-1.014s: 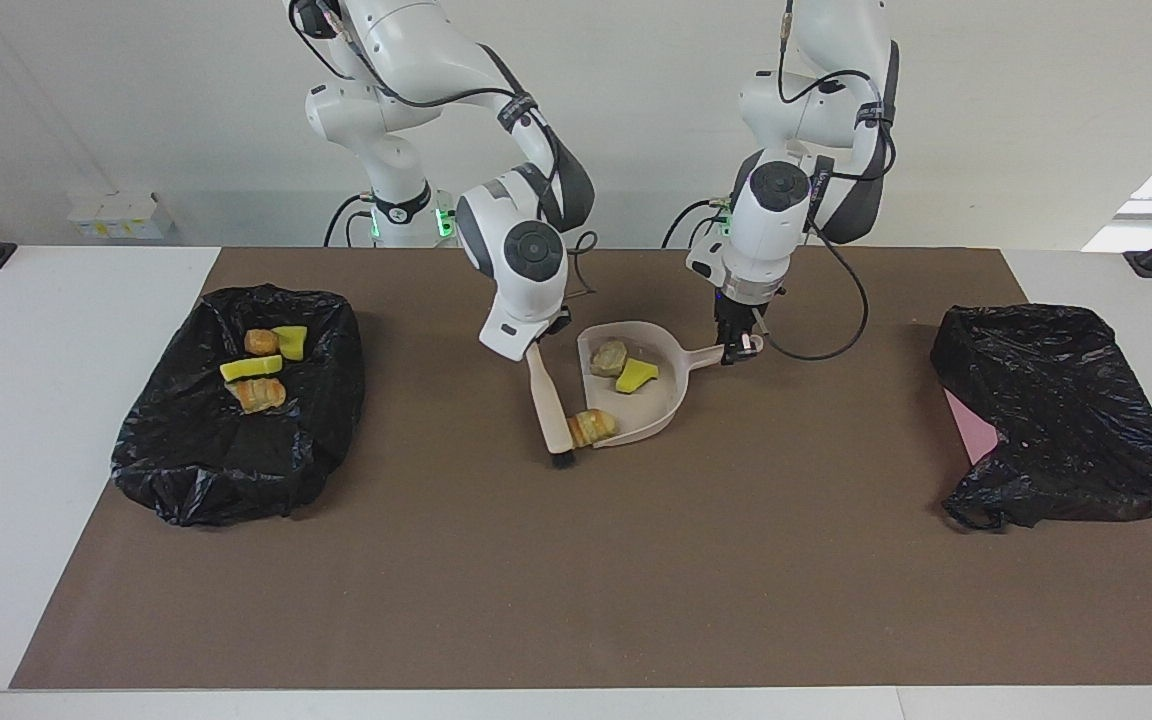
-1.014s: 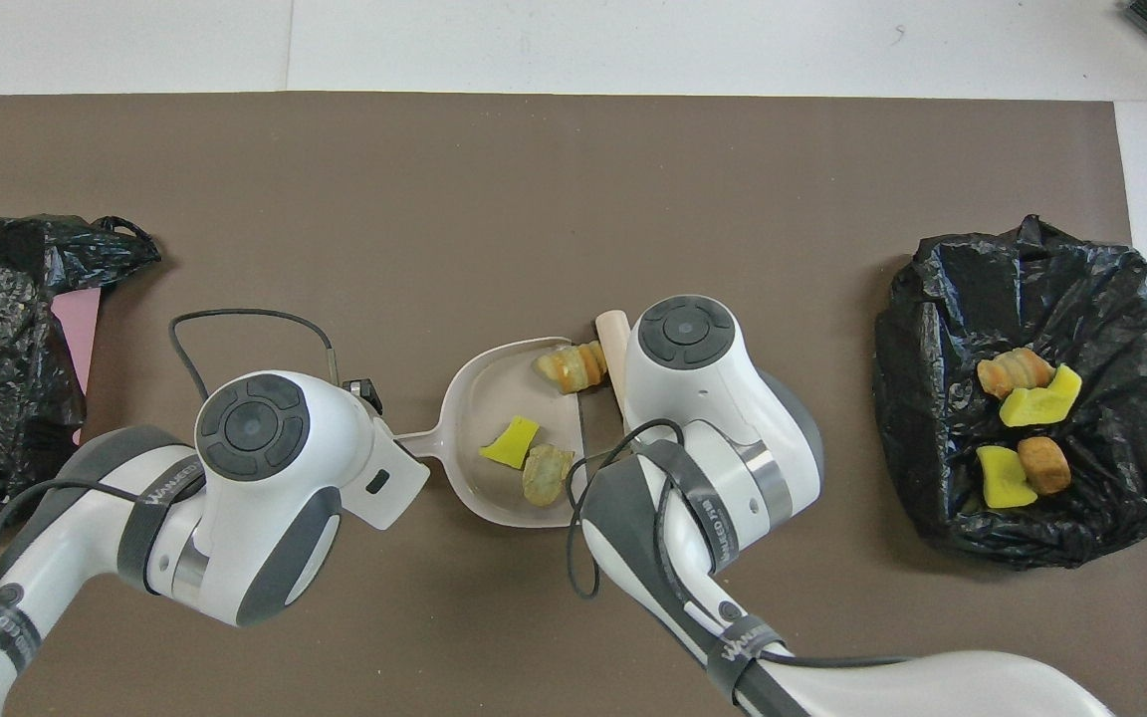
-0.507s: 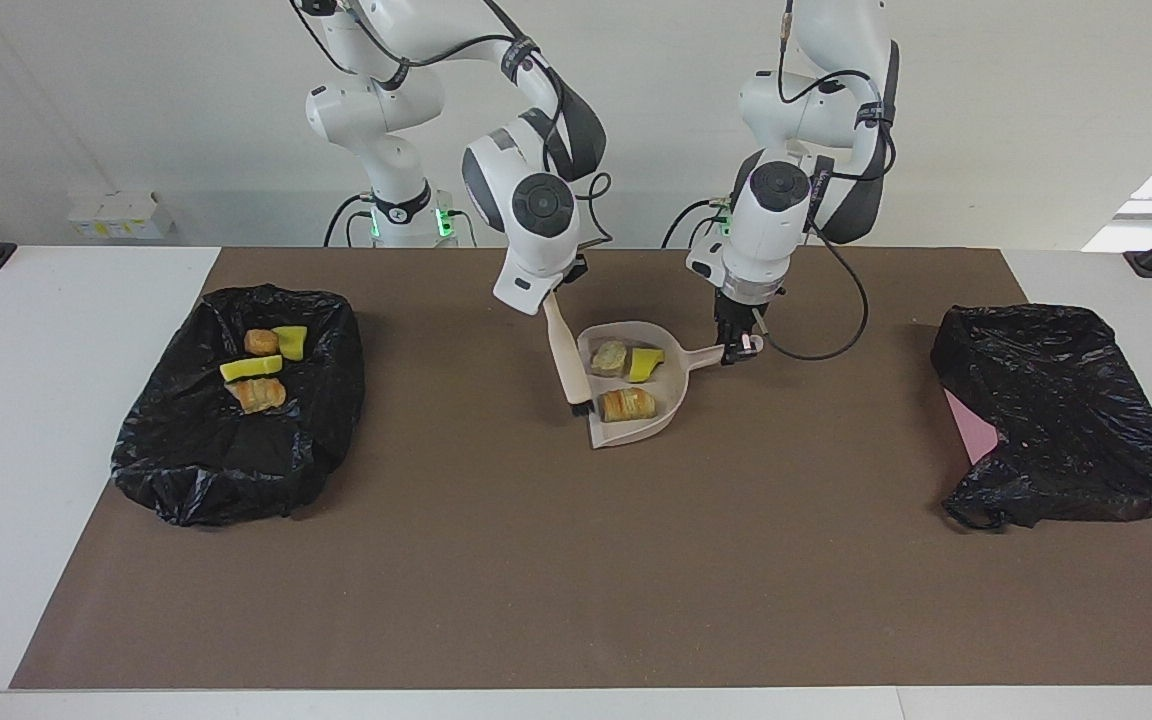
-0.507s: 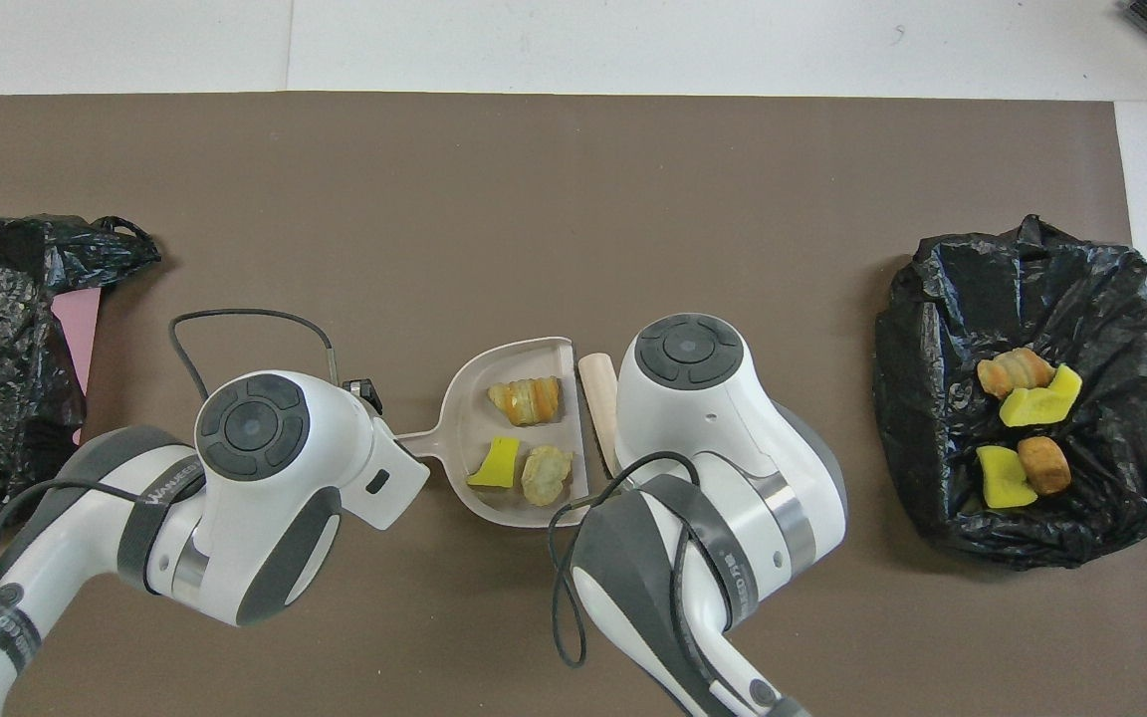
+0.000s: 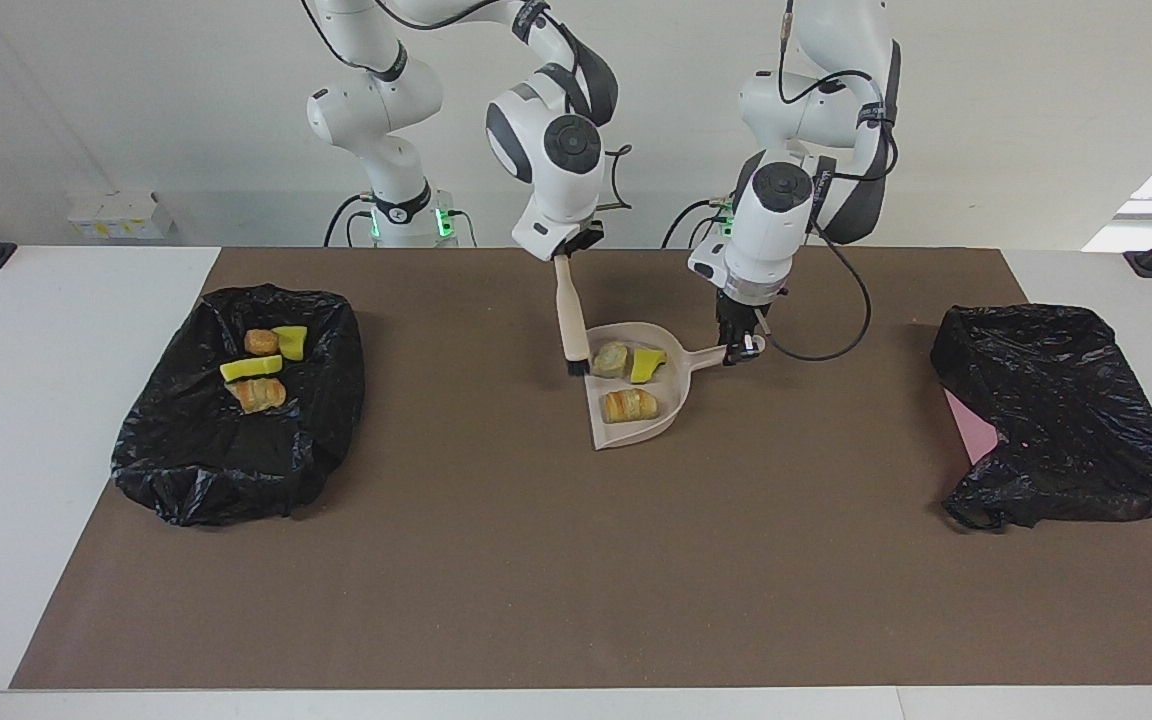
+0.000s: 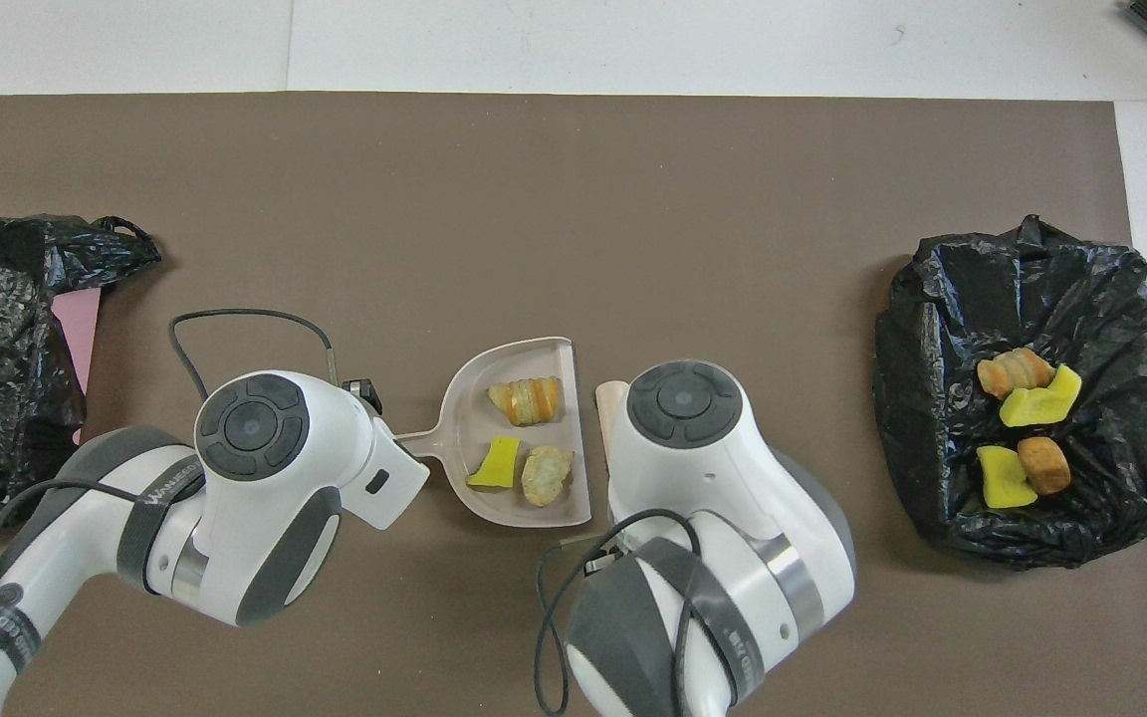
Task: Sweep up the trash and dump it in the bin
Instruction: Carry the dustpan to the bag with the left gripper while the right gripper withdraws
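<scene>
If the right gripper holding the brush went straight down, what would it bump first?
Probably the rim of the beige plastic dustpan: the right gripper points down, and the pale wooden brush it holds has its dark bristles right at the dustpan's open edge. Depth is uncertain.

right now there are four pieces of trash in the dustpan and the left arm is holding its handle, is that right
Not quite: the dustpan holds three pieces, not four, an orange-brown lump, a yellow chunk and a tan lump. The overhead view shows it. The rest stands: the left gripper is holding its handle.
</scene>
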